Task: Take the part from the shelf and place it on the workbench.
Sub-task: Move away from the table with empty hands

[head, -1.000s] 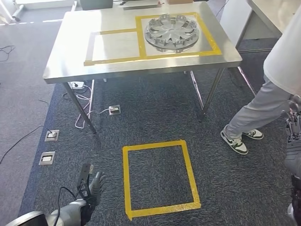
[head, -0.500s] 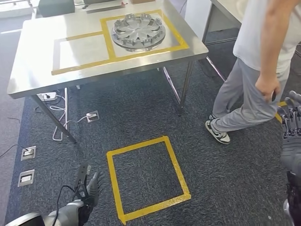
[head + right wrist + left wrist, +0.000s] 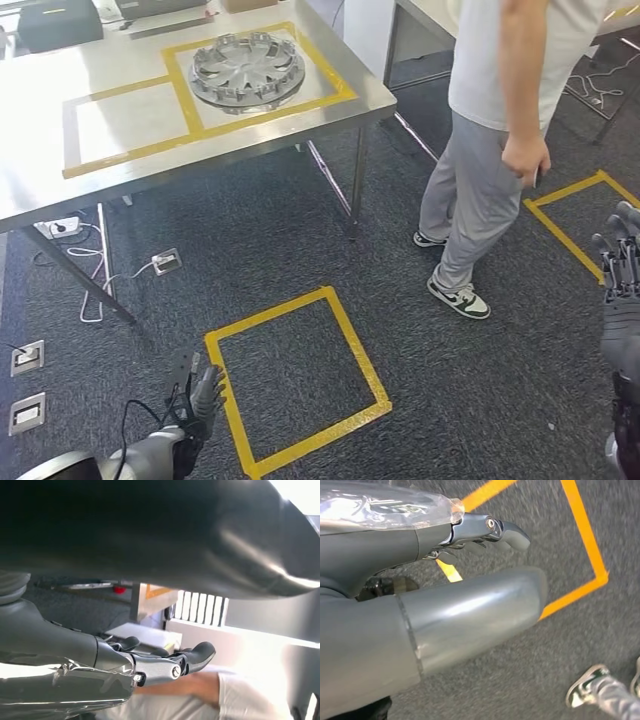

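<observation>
On the steel workbench [image 3: 226, 135], inside the larger of two yellow taped rectangles, lies one part [image 3: 247, 70] — a grey wheel cover, flat and alone. The smaller taped rectangle [image 3: 128, 125] beside it is bare. On the dark carpet there are two taped squares: one [image 3: 294, 380] in front, one [image 3: 577, 215] at the right. One person [image 3: 498, 140] stands between the bench and the right square. The left hand [image 3: 198, 395] hangs low with fingers apart, holding nothing; the right hand [image 3: 620, 275] — fingers straight and slightly spread — also holds nothing.
</observation>
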Controlling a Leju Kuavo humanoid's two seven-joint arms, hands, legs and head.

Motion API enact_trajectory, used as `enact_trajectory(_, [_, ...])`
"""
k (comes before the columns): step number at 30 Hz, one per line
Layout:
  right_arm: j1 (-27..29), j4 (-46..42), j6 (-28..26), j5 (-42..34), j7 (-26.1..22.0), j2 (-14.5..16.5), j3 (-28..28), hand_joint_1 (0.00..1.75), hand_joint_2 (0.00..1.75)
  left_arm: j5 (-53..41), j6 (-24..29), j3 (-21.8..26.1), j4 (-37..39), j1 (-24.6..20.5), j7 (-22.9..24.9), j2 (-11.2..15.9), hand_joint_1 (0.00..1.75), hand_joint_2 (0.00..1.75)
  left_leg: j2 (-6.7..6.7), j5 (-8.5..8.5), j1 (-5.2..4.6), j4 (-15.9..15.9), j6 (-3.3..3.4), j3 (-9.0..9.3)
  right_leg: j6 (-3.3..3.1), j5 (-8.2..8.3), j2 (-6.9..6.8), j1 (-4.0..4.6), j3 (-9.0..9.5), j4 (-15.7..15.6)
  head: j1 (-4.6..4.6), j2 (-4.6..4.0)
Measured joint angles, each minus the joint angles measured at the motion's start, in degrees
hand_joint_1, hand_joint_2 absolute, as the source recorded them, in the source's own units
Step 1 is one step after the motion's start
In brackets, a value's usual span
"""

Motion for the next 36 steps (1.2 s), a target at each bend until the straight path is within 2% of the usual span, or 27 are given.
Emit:
enact_trajectory(2, [0.6,-0.3,-0.3,0.4,0.5,0.0,-0.2,0.0,0.0,0.1,-0.5,0.0,0.0,-0.3,0.2,-0.3,0.0,0.0,0.86,-0.17,0.07,0.1,-0.64,0.11,-0.7,0.36,1.5,-0.02,0.02,-0.1,-0.08,0.0])
enact_trajectory(4, [1.0,-0.8,-0.3,0.6,0.7,0.0,-0.3,0.0,0.0,0.3,-1.2,0.0,0.0,-0.7,0.5,-0.4,0.0,0.0,-0.99,-1.65,0.29,1.9,-1.3,-0.42,-1.41,0.88,2.7,-0.33,0.35,-0.4,-0.18,0.0])
enact_trajectory(6, [1.5,-1.1,-0.4,0.7,0.7,0.0,-0.3,0.0,0.0,0.5,-1.9,0.0,0.0,-0.9,0.8,-0.4,0.0,0.0,-4.03,-5.53,0.49,8.8,-1.72,-3.31,-1.87,1.25,3.92,-0.5,0.41,-0.6,-0.45,0.0])
enact_trajectory(8, [2.3,-1.3,-0.5,0.7,0.7,0.0,-0.4,0.0,0.0,0.7,-2.1,0.0,0.0,-0.9,1.0,-0.3,0.0,0.0,-4.96,-8.98,0.55,17.1,-1.81,-7.25,-1.99,1.35,5.2,-0.48,0.23,-0.5,-0.64,0.0])
enact_trajectory(9, [2.7,-1.3,-0.6,0.7,0.7,0.0,-0.4,0.0,0.0,0.8,-2.2,0.0,0.0,-0.8,1.0,-0.3,0.0,0.0,-5.0,-9.11,0.55,18.9,-1.76,-8.32,-1.99,1.37,5.94,-0.46,0.18,-0.5,-0.67,0.0])
enact_trajectory(10, [3.1,-1.4,-0.6,0.7,0.7,0.0,-0.5,0.0,0.0,0.9,-2.2,0.0,0.0,-0.8,1.0,-0.3,0.0,0.0,-5.05,-8.08,0.55,18.3,-1.63,-8.26,-1.98,1.37,6.67,-0.45,0.16,-0.4,-0.68,0.0])
enact_trajectory(11, [3.4,-1.5,-0.6,0.7,0.6,0.0,-0.6,0.0,0.0,0.9,-2.2,0.0,0.0,-0.8,1.0,-0.3,0.0,0.0,-5.24,-6.23,0.55,15.8,-1.45,-7.28,-1.95,1.36,7.44,-0.44,0.16,-0.3,-0.7,0.0])
enact_trajectory(12, [3.5,-1.6,-0.5,0.7,0.5,0.0,-0.7,0.0,0.0,1.0,-2.2,0.0,0.0,-0.9,1.0,-0.3,0.0,0.0,-5.95,-3.64,0.56,11.2,-1.17,-5.23,-1.89,1.33,8.24,-0.44,0.18,-0.2,-0.73,0.0])
enact_trajectory(14, [3.7,-1.9,-0.2,0.7,0.1,0.0,-0.8,0.0,0.0,1.1,-2.2,0.1,0.0,-1.1,0.9,-0.2,0.0,0.0,-8.36,-0.4,0.63,3.1,-0.8,-1.61,-1.6,1.31,9.57,-0.5,0.01,0.0,-0.66,0.0])
enact_trajectory(15, [3.9,-2.1,0.1,0.7,0.0,0.0,-0.9,0.0,0.0,1.1,-2.3,0.1,0.0,-1.1,0.9,-0.2,0.0,0.0,-9.14,0.34,0.61,0.8,-0.72,-0.61,-1.3,1.34,10.18,-0.61,-0.21,0.0,-0.68,0.0])
enact_trajectory(16, [4.1,-2.1,0.3,0.7,0.0,0.0,-1.0,0.0,0.0,1.1,-2.4,0.1,0.0,-1.2,0.8,-0.2,0.0,0.0,-9.34,0.3,0.53,0.2,-0.71,-0.43,-0.96,1.38,10.7,-0.76,-0.45,0.0,-0.69,0.0])
enact_trajectory(18, [4.5,-2.4,0.7,0.7,-0.1,0.0,-1.1,0.0,0.0,1.1,-2.6,0.1,0.0,-1.4,0.8,-0.3,0.0,0.0,-8.24,0.47,0.4,0.1,-0.45,-0.41,-0.16,1.45,11.63,-0.95,-0.99,0.0,-0.8,0.0])
enact_trajectory(19, [4.6,-2.5,0.8,0.7,-0.1,0.0,-1.2,0.0,0.0,1.1,-2.6,0.1,0.0,-1.5,0.8,-0.4,0.0,0.0,-7.68,0.52,0.47,-0.1,-0.22,-0.35,0.16,1.19,11.03,-0.9,-1.25,0.2,-0.77,0.0])
enact_trajectory(20, [4.6,-2.7,0.8,0.7,-0.1,0.0,-1.4,0.0,0.0,1.1,-2.6,0.2,0.0,-1.6,0.8,-0.4,0.0,0.0,-7.06,0.58,0.58,-0.3,0.0,-0.28,0.48,0.37,9.58,-0.79,-1.84,1.2,-0.58,0.0])
enact_trajectory(22, [4.6,-2.9,0.8,0.7,-0.1,-0.1,-1.6,0.0,0.0,1.0,-2.6,0.2,0.0,-1.6,0.8,-0.5,0.0,0.0,-5.72,0.57,0.68,-0.5,0.42,-0.22,1.06,-3.01,5.78,-0.74,-4.33,6.6,-0.14,0.0])
enact_trajectory(23, [4.6,-2.9,0.8,0.7,-0.1,-0.1,-1.7,0.0,0.0,1.0,-2.6,0.2,0.0,-1.5,0.8,-0.5,0.0,0.0,-5.08,0.52,0.65,-0.5,0.55,-0.24,1.32,-5.13,4.66,-0.82,-6.19,10.7,0.08,0.0])
enact_trajectory(24, [4.7,-2.9,0.8,0.7,-0.1,-0.1,-1.7,0.0,0.0,1.0,-2.6,0.2,0.0,-1.4,0.8,-0.5,0.0,0.0,-4.31,0.46,0.62,-0.5,0.65,-0.26,1.56,-6.84,4.24,-0.93,-8.07,14.9,0.12,0.0])
enact_trajectory(25, [4.8,-2.9,0.8,0.7,-0.1,-0.1,-1.7,0.0,0.0,1.0,-2.6,0.2,0.0,-1.2,0.8,-0.5,0.0,0.0,-3.53,0.43,0.61,-0.5,0.67,-0.28,1.74,-7.64,4.06,-1.01,-9.26,17.6,0.13,0.0])
enact_trajectory(26, [4.8,-2.9,0.8,0.7,-0.1,-0.1,-1.7,0.0,0.0,1.0,-2.6,0.2,0.0,-1.2,0.9,-0.5,0.0,0.0,-2.76,0.39,0.6,-0.5,0.64,-0.28,1.84,-7.38,3.92,-1.06,-9.45,18.3,0.15,0.0])
enact_trajectory(27, [4.9,-2.9,0.8,0.7,-0.1,-0.1,-1.8,0.0,0.0,1.0,-2.7,0.2,0.0,-1.2,0.9,-0.5,0.0,0.0,-2.02,0.34,0.6,-0.5,0.59,-0.23,1.86,-6.07,3.71,-1.08,-8.47,16.7,0.16,0.0])
enact_trajectory(28, [4.9,-2.9,0.8,0.7,-0.1,-0.1,-1.8,0.0,0.0,1.0,-2.7,0.2,0.0,-1.3,1.0,-0.6,0.0,0.0,-1.42,0.27,0.6,-0.4,0.49,-0.13,1.76,-4.08,3.23,-1.06,-6.4,13.0,0.16,0.0])
enact_trajectory(30, [5.0,-3.0,0.9,0.7,-0.1,-0.1,-2.0,0.0,0.0,1.0,-2.7,0.2,0.0,-1.4,1.1,-0.6,0.0,0.0,-0.34,0.1,0.46,-0.4,0.16,0.21,1.11,-0.75,0.65,-0.62,-1.76,4.3,0.14,0.0])
enact_trajectory(31, [5.1,-3.1,0.9,0.8,-0.2,-0.1,-2.1,0.0,0.0,1.0,-2.7,0.2,0.0,-1.5,1.2,-0.6,0.0,0.0,0.19,0.01,0.36,-0.4,-0.09,0.37,0.64,-0.04,-0.43,-0.3,-0.38,1.5,0.13,0.0])
enact_trajectory(32, [5.2,-3.2,0.9,0.8,-0.2,-0.1,-2.2,0.0,0.0,1.0,-2.7,0.2,0.0,-1.5,1.3,-0.6,0.0,0.0,0.73,-0.07,0.27,-0.4,-0.35,0.52,0.19,0.14,-1.1,0.0,0.24,0.1,0.12,0.0])
enact_trajectory(34, [5.7,-3.4,0.9,0.9,-0.3,-0.1,-2.5,0.0,0.0,0.9,-2.7,0.2,0.0,-1.5,1.4,-0.7,0.0,0.0,1.87,-0.22,0.19,-0.3,-0.89,0.74,-0.55,0.12,-0.18,0.16,0.21,-0.2,0.1,0.0])
enact_trajectory(35, [6.0,-3.6,0.9,1.0,-0.3,-0.1,-2.7,0.0,0.0,0.7,-2.7,0.2,0.0,-1.6,1.5,-0.7,0.0,0.0,1.44,-0.61,0.28,0.1,-1.24,0.72,-0.86,0.29,0.49,0.02,0.33,-0.3,0.09,0.0])
enact_trajectory(36, [6.2,-3.7,1.0,1.1,-0.3,-0.1,-2.9,0.0,0.0,0.3,-2.5,0.2,0.0,-1.8,1.5,-0.7,0.0,0.0,0.3,-1.44,0.39,1.1,-1.58,0.4,-1.21,0.51,1.18,-0.15,0.46,-0.4,0.05,0.0])
